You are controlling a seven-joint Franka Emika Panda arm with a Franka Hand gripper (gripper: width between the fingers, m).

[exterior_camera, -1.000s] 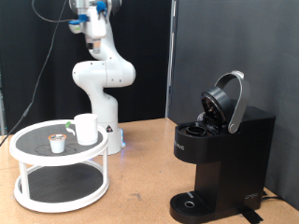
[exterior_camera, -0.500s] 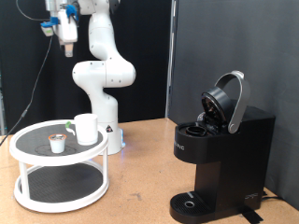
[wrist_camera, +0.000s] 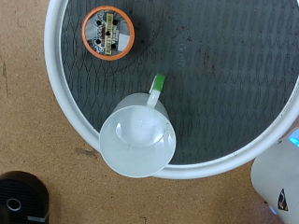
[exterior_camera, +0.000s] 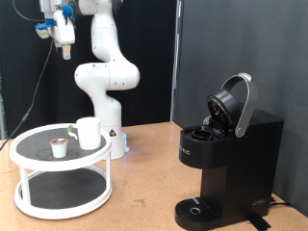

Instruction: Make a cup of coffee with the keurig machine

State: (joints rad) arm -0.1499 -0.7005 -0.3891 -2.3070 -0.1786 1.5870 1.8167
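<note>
End effector [exterior_camera: 64, 53] high above counter's [exterior_camera: 144, 183] left edge; opening not discernible, nothing seen held. Cup [exterior_camera: 89, 132] on tiered tray [exterior_camera: 29, 183], keurig machine [exterior_camera: 226, 154] lid raised at right edge. Risk: cup near tray rim, liable to tip if nudged.

A round white two-tier tray stand [exterior_camera: 23, 144] with dark mesh shelves sits on the brown wooden tabletop [exterior_camera: 144, 183]. A small orange-rimmed coffee pod [exterior_camera: 60, 147] rests on its upper shelf. Black curtain [exterior_camera: 221, 38] hangs behind.
</note>
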